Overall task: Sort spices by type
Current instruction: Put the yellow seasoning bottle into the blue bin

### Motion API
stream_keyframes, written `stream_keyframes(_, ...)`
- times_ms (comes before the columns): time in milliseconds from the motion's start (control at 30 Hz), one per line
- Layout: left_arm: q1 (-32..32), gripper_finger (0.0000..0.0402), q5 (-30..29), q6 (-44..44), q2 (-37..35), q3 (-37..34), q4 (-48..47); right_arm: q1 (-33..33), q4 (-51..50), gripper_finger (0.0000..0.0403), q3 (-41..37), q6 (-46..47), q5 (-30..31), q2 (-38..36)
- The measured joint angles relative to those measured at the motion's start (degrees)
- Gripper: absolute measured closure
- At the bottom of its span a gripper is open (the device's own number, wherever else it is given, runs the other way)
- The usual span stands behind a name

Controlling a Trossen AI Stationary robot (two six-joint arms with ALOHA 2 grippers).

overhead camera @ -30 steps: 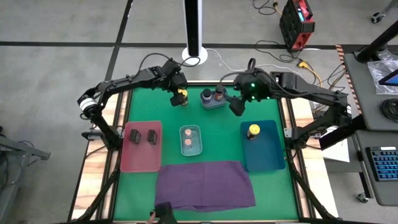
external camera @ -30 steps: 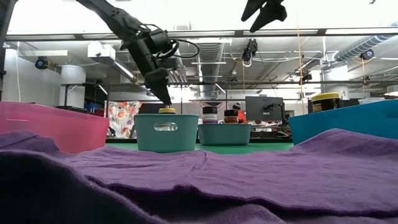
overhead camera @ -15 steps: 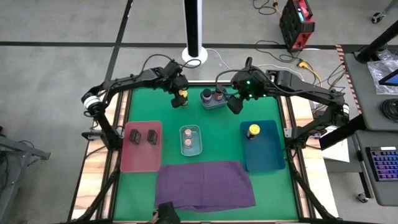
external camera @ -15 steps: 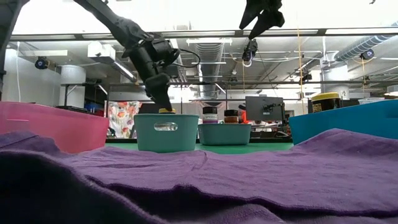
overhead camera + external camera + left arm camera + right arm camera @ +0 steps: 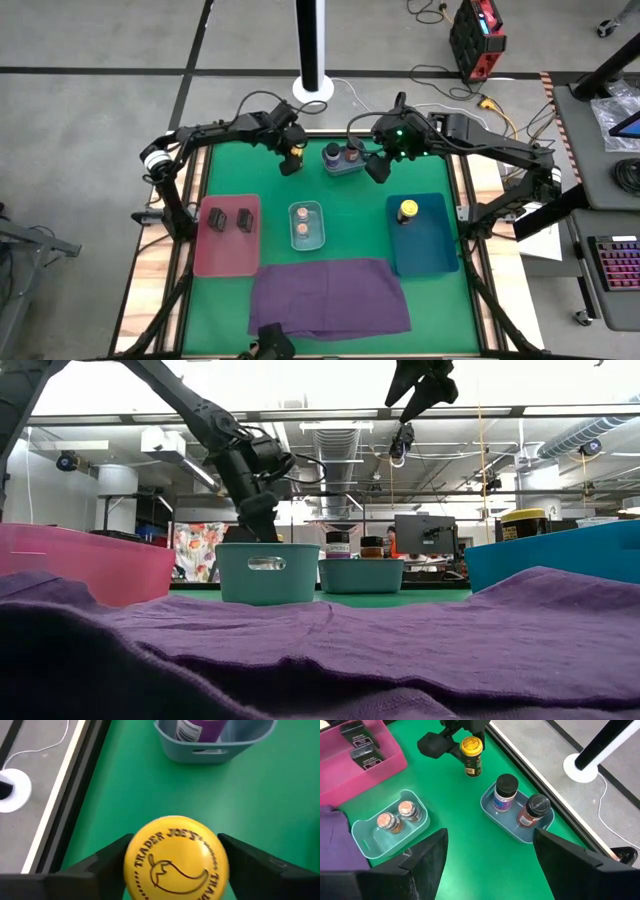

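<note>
Left wrist view: the yellow-lidded jar [image 5: 176, 859] is seen standing upright on the green bench [image 5: 280, 815], between the spread fingers of the left tool [image 5: 177, 870], which flank the lid without visibly pressing it. The jar is judged small, light, rigid and smooth-sided; a hold across the lid or just beneath it is advised, kept upright. The right tool [image 5: 375, 170] is held wide and empty above the bench, near the grey tray [image 5: 345, 170].
</note>
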Motion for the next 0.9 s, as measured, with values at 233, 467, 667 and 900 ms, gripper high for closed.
stream_keyframes(233,0.0,0.0192,-0.91,-1.69,0.09,0.0,1.53,0.0,-0.04,0.0114,0.0,-0.12,0.0,0.0)
stream_keyframes(467,-0.22,0.0192,-1.23,-3.46,-2.58,1.44,-3.05,0.0,-1.53,0.0127,0.0,-1.17,-0.03,-0.22)
stream_keyframes(667,-2.83,0.0192,1.87,-5.81,-6.06,9.05,-10.21,0.25,-6.66,0.0124,0.0,-2.32,-0.63,-2.79)
stream_keyframes(900,-11.03,0.0192,3.72,-11.93,-5.82,21.15,-11.35,0.64,-13.75,0.0109,0.0,-2.36,-2.06,-8.67)
